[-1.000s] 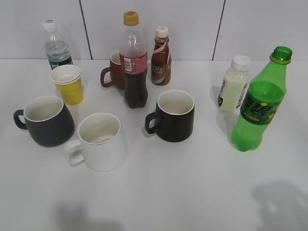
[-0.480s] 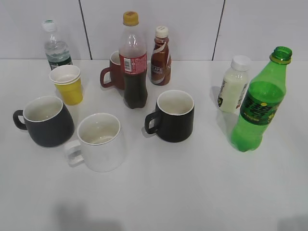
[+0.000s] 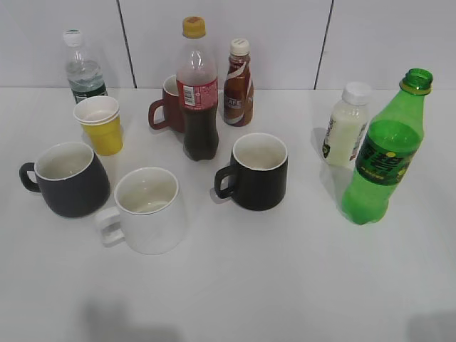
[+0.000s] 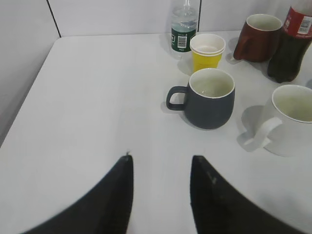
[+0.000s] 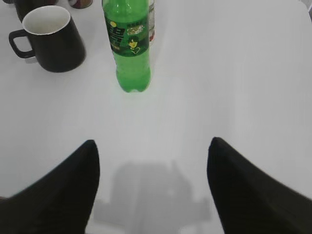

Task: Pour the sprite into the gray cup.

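- At the right of the worktop point(image 3: 235, 285), the Sprite bottle point(image 3: 381, 153) stands upright, cap off, long axis vertical, just beside a white milk bottle point(image 3: 347, 125).
- Straight ahead of the right hand point(image 5: 152, 187) in its wrist view, the bottle stands apart from fingers spread wide and holding nothing.
- Far across at the left, the gray cup point(image 3: 66, 178) sits upright, handle pointing left, near a white mug point(image 3: 146, 209).
- The left hand point(image 4: 161, 195), narrowly parted and empty, faces that cup.
- The right arm looks nearer the bottle, so it likely makes the grasp.
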Robot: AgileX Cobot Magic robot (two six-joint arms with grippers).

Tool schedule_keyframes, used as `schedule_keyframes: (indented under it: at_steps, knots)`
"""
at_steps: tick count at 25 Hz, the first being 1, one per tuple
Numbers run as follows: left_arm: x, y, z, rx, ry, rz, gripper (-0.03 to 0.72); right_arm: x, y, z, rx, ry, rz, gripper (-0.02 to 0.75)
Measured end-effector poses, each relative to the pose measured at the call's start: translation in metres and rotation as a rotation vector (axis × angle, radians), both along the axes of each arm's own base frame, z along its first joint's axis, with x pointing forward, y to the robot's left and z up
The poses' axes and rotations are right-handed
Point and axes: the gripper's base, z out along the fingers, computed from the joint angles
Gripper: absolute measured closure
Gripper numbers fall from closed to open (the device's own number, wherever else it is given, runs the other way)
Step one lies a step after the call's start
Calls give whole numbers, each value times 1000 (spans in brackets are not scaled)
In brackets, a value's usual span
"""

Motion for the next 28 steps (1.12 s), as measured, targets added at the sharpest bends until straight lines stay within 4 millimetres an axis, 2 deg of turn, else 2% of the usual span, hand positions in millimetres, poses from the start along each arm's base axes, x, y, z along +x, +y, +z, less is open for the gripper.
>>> schedule_keyframes:
  at_steps: [5, 12, 28]
  knots:
    - [0, 0, 0, 1, -1, 10, 379, 0, 0, 0, 1, -1, -17, 241]
    - [0, 0, 0, 1, -4, 26, 379, -9, -2, 0, 10, -55, -152, 247]
    - [0, 0, 0, 2, -6, 27, 379, -9, -2, 0, 11, -59, -158, 248]
